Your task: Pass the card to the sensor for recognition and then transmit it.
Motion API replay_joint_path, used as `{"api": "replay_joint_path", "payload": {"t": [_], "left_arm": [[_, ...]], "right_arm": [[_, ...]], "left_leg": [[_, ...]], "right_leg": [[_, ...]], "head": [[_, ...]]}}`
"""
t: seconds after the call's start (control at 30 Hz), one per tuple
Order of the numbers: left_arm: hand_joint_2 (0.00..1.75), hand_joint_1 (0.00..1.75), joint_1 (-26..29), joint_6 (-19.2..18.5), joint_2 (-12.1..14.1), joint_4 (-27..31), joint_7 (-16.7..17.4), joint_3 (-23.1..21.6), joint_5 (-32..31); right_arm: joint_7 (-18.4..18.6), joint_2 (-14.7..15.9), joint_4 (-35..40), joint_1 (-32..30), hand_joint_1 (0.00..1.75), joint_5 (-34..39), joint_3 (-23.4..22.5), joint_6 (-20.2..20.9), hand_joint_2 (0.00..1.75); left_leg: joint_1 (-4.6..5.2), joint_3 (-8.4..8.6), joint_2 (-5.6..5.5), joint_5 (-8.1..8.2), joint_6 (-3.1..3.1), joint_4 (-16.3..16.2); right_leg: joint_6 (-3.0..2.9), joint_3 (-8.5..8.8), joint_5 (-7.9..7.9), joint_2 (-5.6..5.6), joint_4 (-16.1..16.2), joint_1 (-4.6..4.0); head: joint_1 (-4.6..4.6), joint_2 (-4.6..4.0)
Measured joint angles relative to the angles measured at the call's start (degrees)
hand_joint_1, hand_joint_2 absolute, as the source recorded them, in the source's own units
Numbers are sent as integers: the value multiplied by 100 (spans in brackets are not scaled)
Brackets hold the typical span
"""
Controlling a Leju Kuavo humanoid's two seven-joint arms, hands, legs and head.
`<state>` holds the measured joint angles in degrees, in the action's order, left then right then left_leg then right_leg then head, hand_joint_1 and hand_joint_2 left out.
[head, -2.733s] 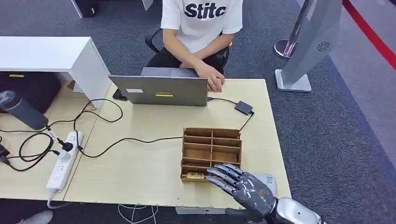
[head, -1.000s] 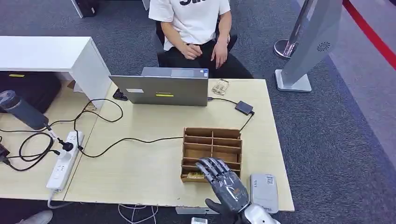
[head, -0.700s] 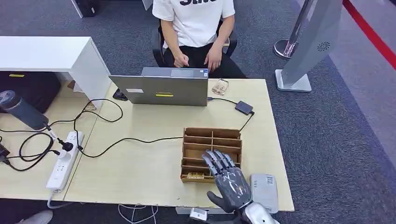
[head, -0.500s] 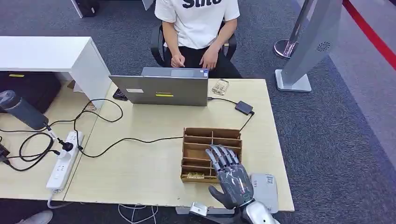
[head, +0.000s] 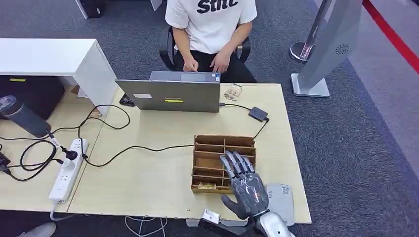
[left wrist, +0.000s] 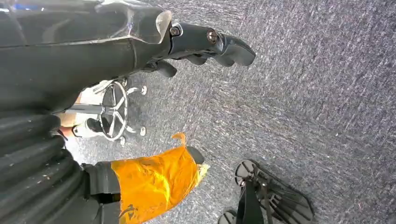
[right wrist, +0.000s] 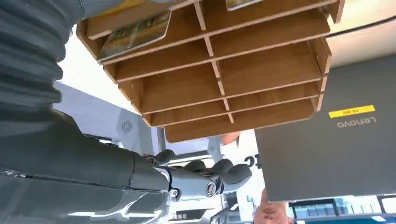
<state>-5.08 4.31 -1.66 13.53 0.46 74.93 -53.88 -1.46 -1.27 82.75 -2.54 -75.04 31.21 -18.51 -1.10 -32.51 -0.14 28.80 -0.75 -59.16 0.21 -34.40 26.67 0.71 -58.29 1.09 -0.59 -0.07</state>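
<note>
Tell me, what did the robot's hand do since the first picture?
The right hand swung left, then slid forward over the wooden card rack, uncovering the grey sensor. It holds nothing. The person drew their hands off the table. Laptop and rack stayed put.

Overall level: bright, even indoor light; no dim zones on the worktop.
Shadows: soft and short; a faint one beside the wooden organizer.
Glare: pale sheen on the grey panel; highlights on the right hand.
Head view: sharp across the frame, slight softness at the corners.
Left wrist view: carpet textured and crisp; near cover dark, soft.
Right wrist view: background blown out white; laptop lid in focus.
</note>
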Motion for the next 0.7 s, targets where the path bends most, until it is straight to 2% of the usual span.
{"api": "replay_joint_path", "payload": {"t": [0.7], "left_arm": [[175,0,-1,-2,0,0,0,0,-50]], "right_arm": [[-109,-153,-481,25,0,188,-136,20,175]], "left_leg": [[0,-1,0,0,0,0]], "right_leg": [[0,0,0,0,0,0]], "head": [[2,0]]}}
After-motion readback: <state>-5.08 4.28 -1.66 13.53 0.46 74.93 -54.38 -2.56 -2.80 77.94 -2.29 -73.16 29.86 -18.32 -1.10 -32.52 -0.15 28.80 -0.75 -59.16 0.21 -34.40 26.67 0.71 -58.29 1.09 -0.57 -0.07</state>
